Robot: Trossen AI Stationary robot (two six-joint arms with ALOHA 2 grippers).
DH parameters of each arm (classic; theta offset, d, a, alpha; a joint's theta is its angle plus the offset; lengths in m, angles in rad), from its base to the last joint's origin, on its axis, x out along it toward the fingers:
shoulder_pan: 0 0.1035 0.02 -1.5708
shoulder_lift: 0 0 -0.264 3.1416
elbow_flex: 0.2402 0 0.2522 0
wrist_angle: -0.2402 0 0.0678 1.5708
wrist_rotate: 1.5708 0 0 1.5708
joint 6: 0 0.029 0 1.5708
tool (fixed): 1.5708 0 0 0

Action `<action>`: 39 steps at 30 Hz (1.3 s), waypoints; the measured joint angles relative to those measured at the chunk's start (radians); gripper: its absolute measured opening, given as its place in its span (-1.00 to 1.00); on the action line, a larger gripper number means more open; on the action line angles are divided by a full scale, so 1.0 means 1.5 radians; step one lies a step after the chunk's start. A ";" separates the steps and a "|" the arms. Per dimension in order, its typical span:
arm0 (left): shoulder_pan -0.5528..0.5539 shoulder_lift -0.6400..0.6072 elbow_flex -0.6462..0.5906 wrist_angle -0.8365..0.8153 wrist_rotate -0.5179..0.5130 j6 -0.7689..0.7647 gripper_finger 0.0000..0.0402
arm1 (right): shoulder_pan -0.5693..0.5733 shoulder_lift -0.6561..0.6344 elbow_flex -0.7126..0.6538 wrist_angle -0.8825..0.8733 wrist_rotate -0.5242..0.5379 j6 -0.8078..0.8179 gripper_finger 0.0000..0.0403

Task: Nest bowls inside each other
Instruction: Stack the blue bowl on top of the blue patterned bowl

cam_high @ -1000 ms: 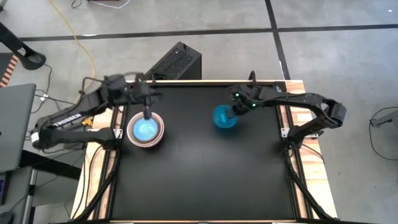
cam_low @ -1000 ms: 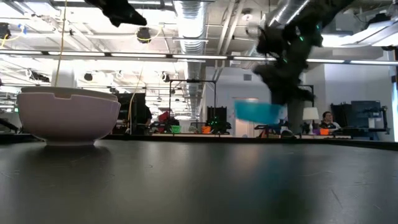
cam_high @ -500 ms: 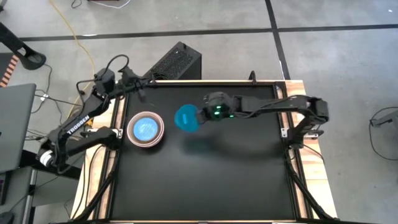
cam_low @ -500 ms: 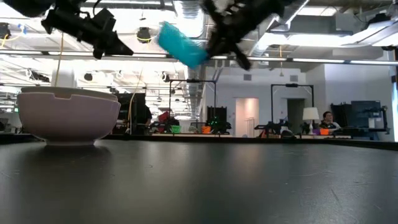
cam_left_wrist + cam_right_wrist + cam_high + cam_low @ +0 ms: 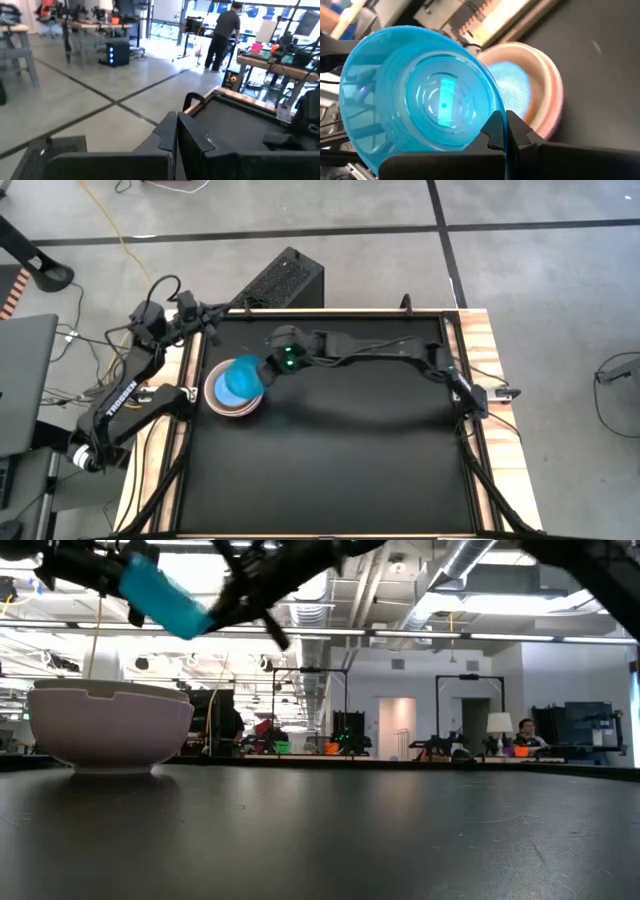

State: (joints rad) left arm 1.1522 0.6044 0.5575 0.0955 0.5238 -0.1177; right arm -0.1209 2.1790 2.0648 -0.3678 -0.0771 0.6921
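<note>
A stack of bowls (image 5: 228,402) stands on its base at the table's left side. Its outer bowl is salmon pink (image 5: 542,100) and a light blue bowl (image 5: 512,82) lies inside it. From table height the stack (image 5: 110,725) looks pale. A small teal-blue bowl (image 5: 240,380) hangs tilted in the air above the stack, with my right gripper (image 5: 268,368) shut on it. My left gripper (image 5: 213,323) is shut and holds nothing, level, at the table's far left corner. Its shut fingers (image 5: 176,125) point out over the floor. My right gripper holds the teal-blue bowl by its rim (image 5: 487,125), pinched between the two fingers (image 5: 517,131). The fingers reach in from the table's right, slanting down. The bowl (image 5: 160,595) is lifted clear, tipped on a slant, directly above the stack.
The bare black tabletop (image 5: 330,450) spreads to the right of and in front of the stack. A black box (image 5: 285,278) stands on the floor just past the far edge. The table has a wooden frame (image 5: 478,340). A person (image 5: 225,35) stands far off in the room.
My right gripper has carried the teal-blue bowl from the table's far right part toward the left edge, rising, until it hangs over the stack. The bowl has tipped on the way. My left gripper has drawn back from over the stack to the far left corner.
</note>
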 joint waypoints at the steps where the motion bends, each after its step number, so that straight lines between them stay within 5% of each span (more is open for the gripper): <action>1: 0.000 -0.008 0.000 -0.014 -0.006 0.000 -1.00 | -0.001 0.022 0.029 -0.007 -0.001 -0.009 -1.00; 11: 0.000 -0.053 0.000 -0.134 -0.043 0.035 -1.00 | -0.002 0.174 0.193 -0.015 -0.006 -0.092 -1.00; 39: 0.000 -0.065 0.000 -0.162 -0.050 0.028 -1.00 | -0.004 0.187 0.191 -0.052 0.035 -0.091 -0.68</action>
State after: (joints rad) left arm 1.1519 0.5076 0.5571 -0.1474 0.4484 -0.0750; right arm -0.1267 2.4599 2.3512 -0.4460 -0.0241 0.5551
